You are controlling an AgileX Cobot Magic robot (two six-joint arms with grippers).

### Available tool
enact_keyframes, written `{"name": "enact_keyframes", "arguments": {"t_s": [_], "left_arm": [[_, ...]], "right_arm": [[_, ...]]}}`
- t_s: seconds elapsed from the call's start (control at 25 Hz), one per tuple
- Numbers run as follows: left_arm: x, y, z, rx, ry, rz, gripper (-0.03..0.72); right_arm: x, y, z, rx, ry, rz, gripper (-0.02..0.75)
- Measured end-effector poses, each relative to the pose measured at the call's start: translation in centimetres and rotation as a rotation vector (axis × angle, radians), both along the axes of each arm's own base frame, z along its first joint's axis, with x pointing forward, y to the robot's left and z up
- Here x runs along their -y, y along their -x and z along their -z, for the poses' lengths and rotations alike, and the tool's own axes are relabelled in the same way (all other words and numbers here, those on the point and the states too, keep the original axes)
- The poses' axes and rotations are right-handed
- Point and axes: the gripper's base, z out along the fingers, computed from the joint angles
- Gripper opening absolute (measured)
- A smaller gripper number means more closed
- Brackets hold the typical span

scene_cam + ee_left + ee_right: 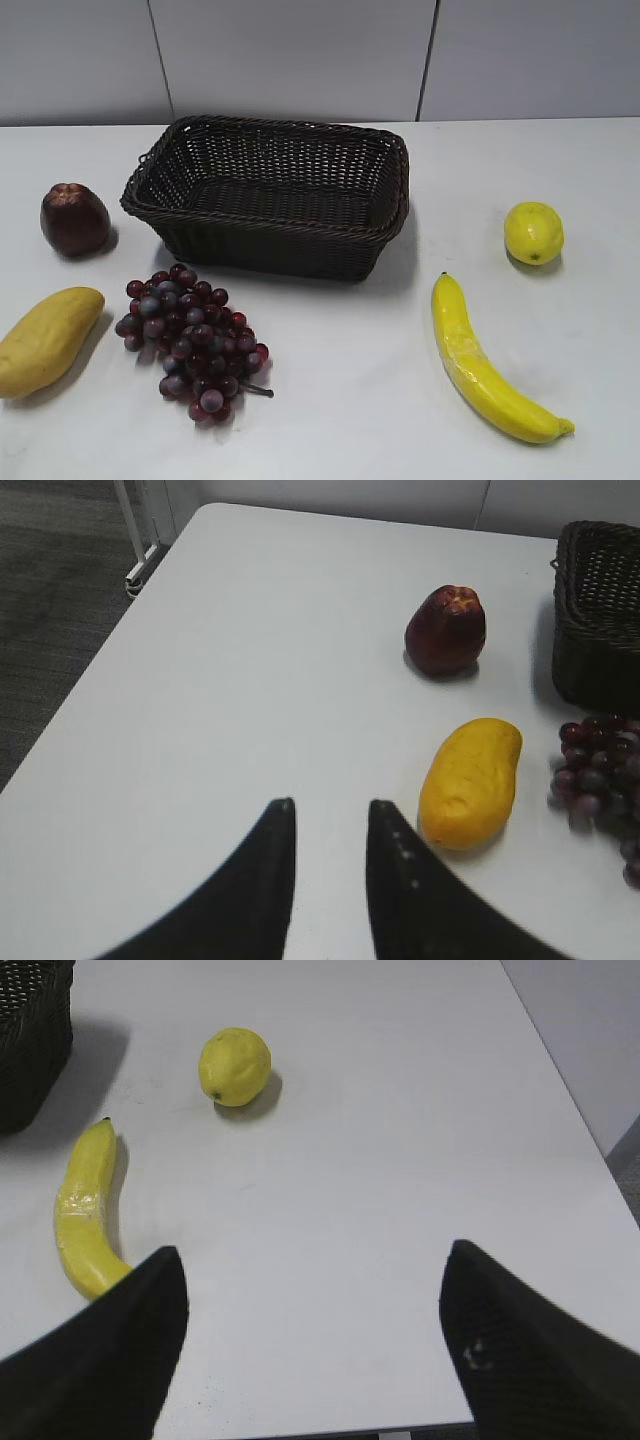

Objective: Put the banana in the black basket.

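The banana (485, 362) lies on the white table at the front right, slim, curved and bright yellow. It also shows in the right wrist view (85, 1210), left of my right gripper (315, 1260), which is wide open and empty above the table near its front edge. The black basket (270, 195) stands empty at the back middle; its corner shows in the right wrist view (30, 1040) and its side in the left wrist view (598, 610). My left gripper (330, 805) is open with a narrow gap, empty, left of the mango. Neither gripper shows in the exterior view.
A lemon (533, 232) sits behind the banana. A dull-yellow mango (45, 340), a dark red apple (74, 218) and a bunch of purple grapes (190, 340) lie left of and in front of the basket. The table's left edge (90, 680) and right edge (570, 1110) show.
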Motion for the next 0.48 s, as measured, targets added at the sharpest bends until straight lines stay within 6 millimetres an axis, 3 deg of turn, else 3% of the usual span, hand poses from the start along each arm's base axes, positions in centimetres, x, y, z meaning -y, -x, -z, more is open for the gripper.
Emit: {"name": "enact_keyframes", "arguments": {"t_s": [0.48], "left_arm": [[0.00,0.00,0.00,0.000,0.000,0.000,0.239]], "right_arm": [[0.00,0.00,0.00,0.000,-0.006,0.003,0.589]]}}
